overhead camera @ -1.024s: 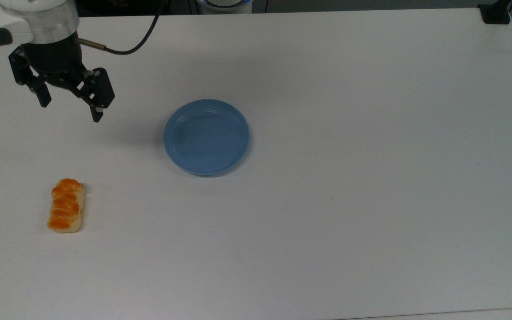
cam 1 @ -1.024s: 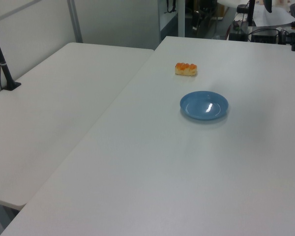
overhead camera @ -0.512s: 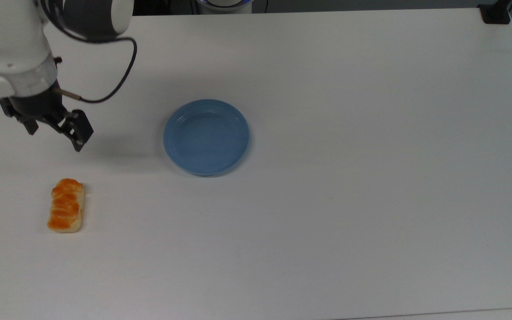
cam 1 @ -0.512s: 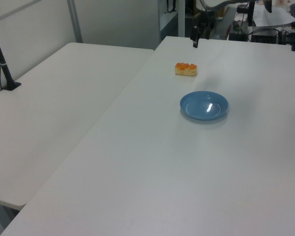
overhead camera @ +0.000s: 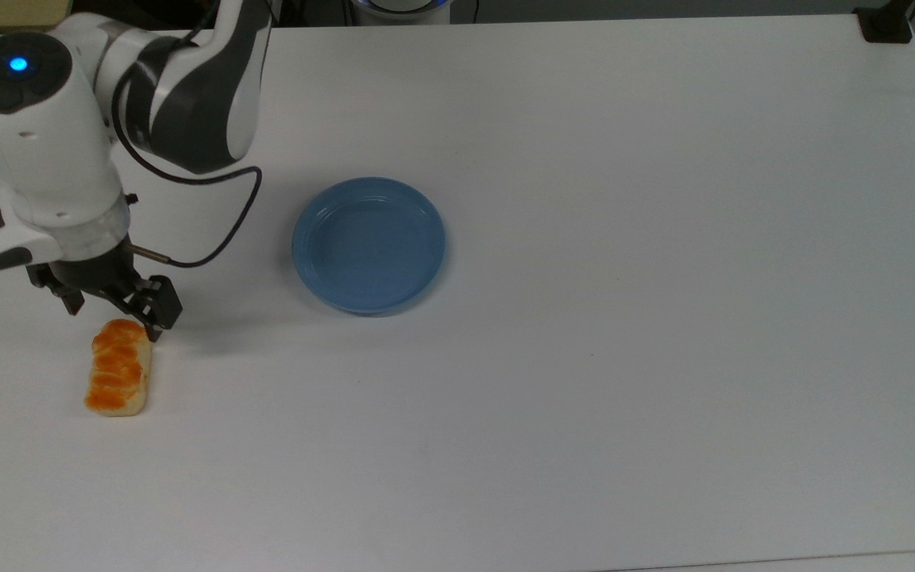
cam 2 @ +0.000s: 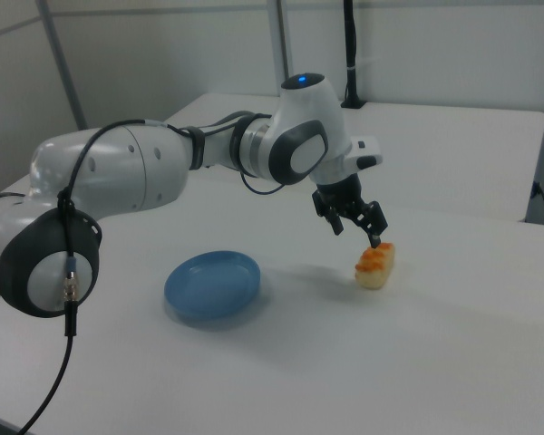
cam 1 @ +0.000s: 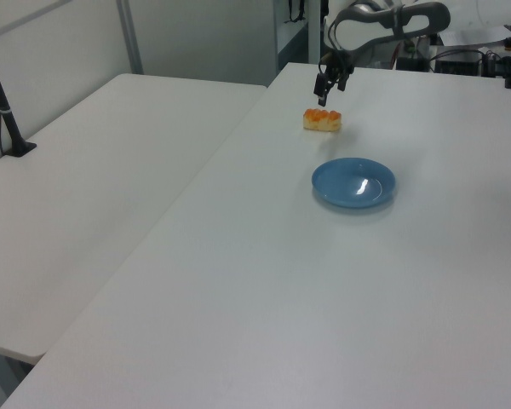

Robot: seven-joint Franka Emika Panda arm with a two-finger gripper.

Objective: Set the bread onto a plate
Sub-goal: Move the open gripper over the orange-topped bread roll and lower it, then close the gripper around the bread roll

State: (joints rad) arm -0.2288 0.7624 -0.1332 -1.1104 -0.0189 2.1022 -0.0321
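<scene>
Bread: we see the bread point(overhead camera: 118, 369) lying flat on the white surface point(overhead camera: 624, 357) near the top view's left edge, lengthwise toward the near edge; its glazed orange-brown top faces up; in the left view it point(cam 1: 322, 119) sits toward the far edge, and in the right view it point(cam 2: 375, 264) lies toward the right view's right side; nothing holds it

Plate: we find the light blue plate point(overhead camera: 368, 244) toward the middle of the surface, well apart from the bread; it holds nothing; in the left view it point(cam 1: 353, 182) lies nearer the camera than the bread; in the right view it point(cam 2: 212, 285) lies to the left of the bread

End effector: we see the end effector point(overhead camera: 112, 310) poised just above the bread's far end in the top view; its two black fingers are spread apart with nothing between them; one fingertip point(overhead camera: 157, 327) sits right by the corner of the loaf, though we cannot tell whether it touches; in the right view the end effector point(cam 2: 355, 230) hangs tilted just over the bread's top; in the left view it point(cam 1: 329, 87) points down above the loaf

Arm: we see the white and grey arm point(cam 2: 145, 181) reaching in from the far left corner in the top view; a blue light point(overhead camera: 18, 63) glows on its wrist; a black cable point(overhead camera: 219, 222) loops beside it
</scene>
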